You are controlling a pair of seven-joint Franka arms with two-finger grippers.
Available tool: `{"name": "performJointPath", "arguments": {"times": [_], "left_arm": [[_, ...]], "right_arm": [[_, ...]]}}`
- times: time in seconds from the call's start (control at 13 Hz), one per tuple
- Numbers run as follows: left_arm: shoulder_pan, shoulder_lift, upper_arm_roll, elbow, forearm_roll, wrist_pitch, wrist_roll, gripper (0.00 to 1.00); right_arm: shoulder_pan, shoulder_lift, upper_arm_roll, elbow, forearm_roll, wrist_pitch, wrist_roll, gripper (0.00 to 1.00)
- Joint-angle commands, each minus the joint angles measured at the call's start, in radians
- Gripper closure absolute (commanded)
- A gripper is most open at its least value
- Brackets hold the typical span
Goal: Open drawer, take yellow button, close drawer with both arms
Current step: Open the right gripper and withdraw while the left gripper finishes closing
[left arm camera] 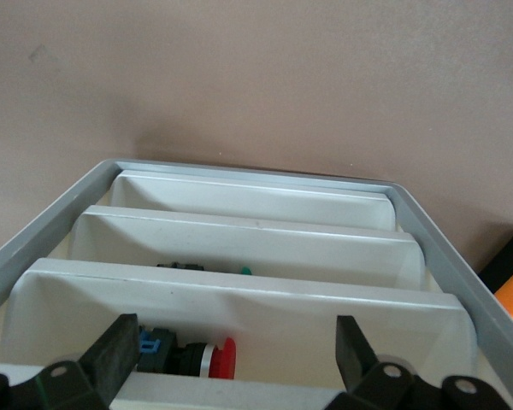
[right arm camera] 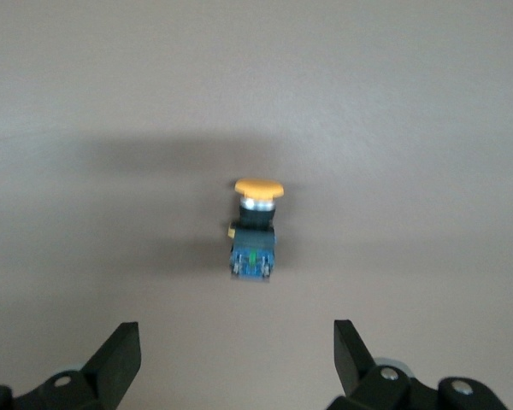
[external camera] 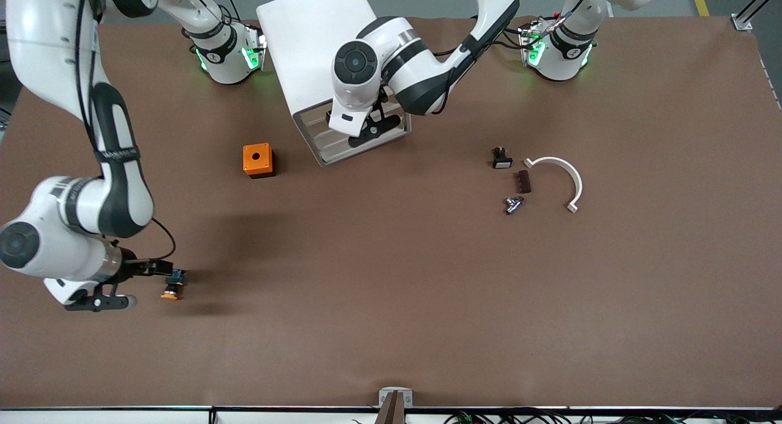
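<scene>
Your right claw (external camera: 131, 289) stands wide apart and holds nothing. The button (external camera: 173, 286) lies on the brown worktop (external camera: 391, 289), well nearer the front camera than the cabinet (external camera: 317, 51) and toward the right arm's end, just beside the claw's tips. The right wrist view gives you what the front view cannot: the button (right arm camera: 254, 228) lies on its side, orange cap away from the camera and blue end toward it, with bare worktop (right arm camera: 410, 102) between it and both fingers (right arm camera: 120, 359), so nothing touches it.

Your left claw (external camera: 372, 131) is also spread wide and empty, hanging over the cabinet's open front. Its wrist view shows the stepped white drawers (left arm camera: 239, 299) inside the grey frame (left arm camera: 43, 231), with a red-capped switch (left arm camera: 197, 357) in one tray and a dark part (left arm camera: 184, 267) in the tray next to it; the front view hides these under the arm. You cannot tell from either view how far the top drawer sits out.

The front view shows the rest: an orange cube (external camera: 258, 160) beside the cabinet toward the right arm's end, and, toward the left arm's end from the cabinet, a white curved bracket (external camera: 565, 179) and some small parts (external camera: 513, 182).
</scene>
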Motion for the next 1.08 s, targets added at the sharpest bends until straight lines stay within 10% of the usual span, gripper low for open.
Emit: {"name": "performJointPath", "arguments": {"times": [0.0, 1.0], "left_arm": [[0.006, 0.006, -0.015, 0.004, -0.063, 0.003, -0.025, 0.00], [0.148, -0.134, -0.003, 0.007, 0.130, -0.010, 0.092, 0.00]], "right_arm": [[-0.029, -0.155, 0.015, -0.036, 0.002, -0.117, -0.017, 0.00], [-0.022, -0.282, -0.004, 0.189, -0.007, -0.513, -0.002, 0.00]]}}
